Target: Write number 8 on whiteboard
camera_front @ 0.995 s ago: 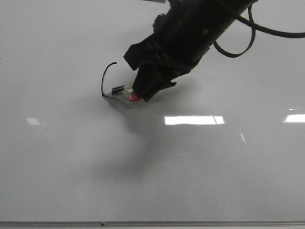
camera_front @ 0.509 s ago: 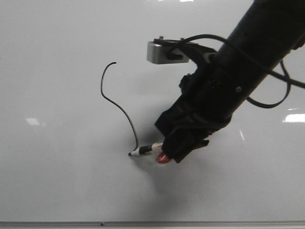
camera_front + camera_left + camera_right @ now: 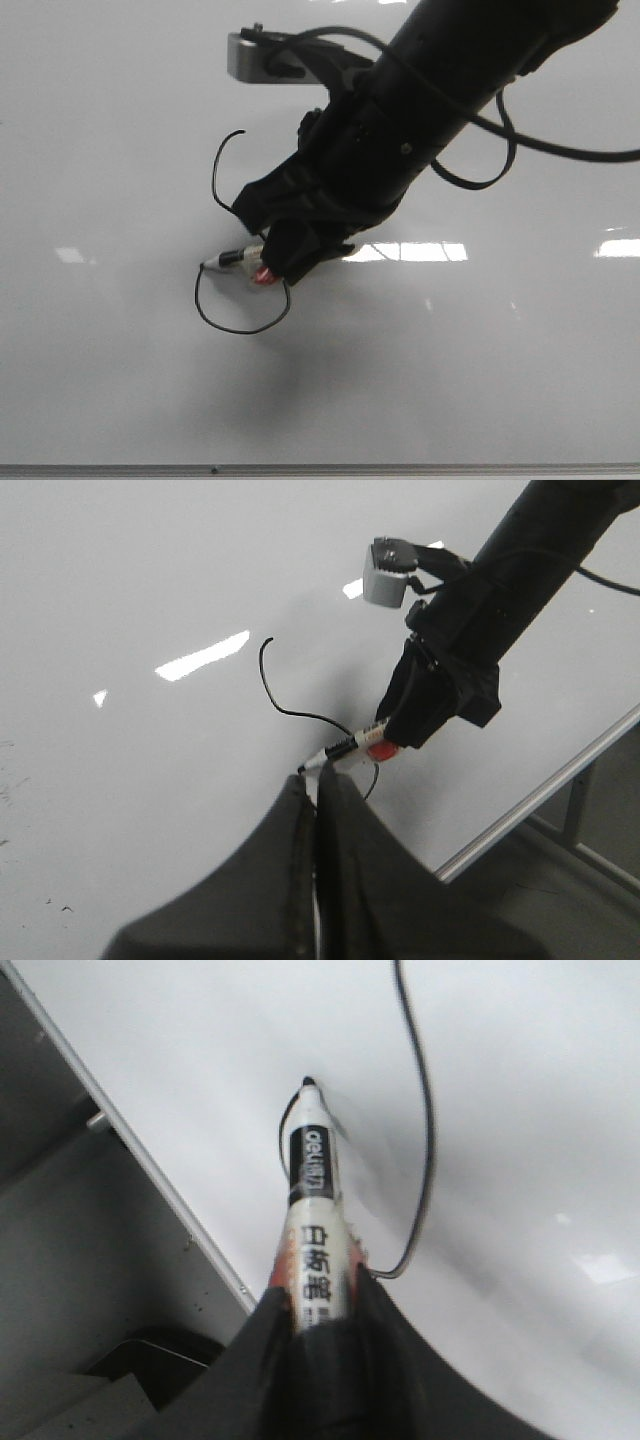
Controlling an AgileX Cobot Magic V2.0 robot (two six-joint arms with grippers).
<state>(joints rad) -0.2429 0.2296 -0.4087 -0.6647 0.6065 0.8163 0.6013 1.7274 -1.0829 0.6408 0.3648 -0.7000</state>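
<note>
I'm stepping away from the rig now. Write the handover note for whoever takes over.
Right tool: shut on the marker, tip on the whiteboard.
Left tool: shut, holding nothing, poised over the board near the writing.
The number 8: partly drawn. The upper curve and the diagonal stroke are down, and the lower loop runs round its bottom to the marker tip at its left side.
Left to do: close the lower loop, carry the stroke back up to finish the upper loop, then lift the marker off.

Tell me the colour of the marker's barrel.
The marker has a white barrel with a black band and black lettering, clearest in the right wrist view.
</note>
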